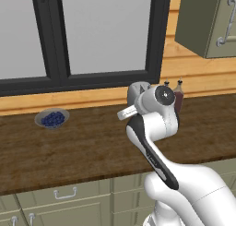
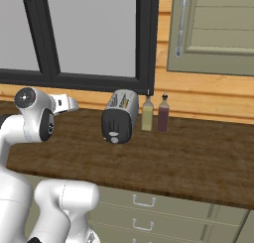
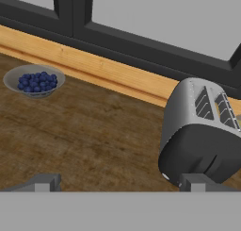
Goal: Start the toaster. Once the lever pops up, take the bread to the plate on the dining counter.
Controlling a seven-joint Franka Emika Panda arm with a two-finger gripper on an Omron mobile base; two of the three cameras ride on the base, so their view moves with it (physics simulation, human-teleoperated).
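The small silver-white boxy toaster [image 2: 120, 116] with a rounded top and a black end panel stands on the dark brown wooden table [image 2: 198, 162], close to the pale wooden wall strip under the black-framed window [image 2: 89, 33]. Its black end faces out toward the table's front edge, and its two top slots show in the hand view. Just beside it, on its right in the right base view, stand a slim yellowish bottle [image 2: 147, 113] and a slim dark red bottle [image 2: 162, 113], side by side. A shallow grey dish of blue berries [image 1: 52, 118] sits well apart from the toaster, farther along the table. The gripper [image 3: 120, 182] hangs above the table with its jaws spread wide and nothing between them; one fingertip [image 3: 196, 182] lies in front of the toaster's black end.
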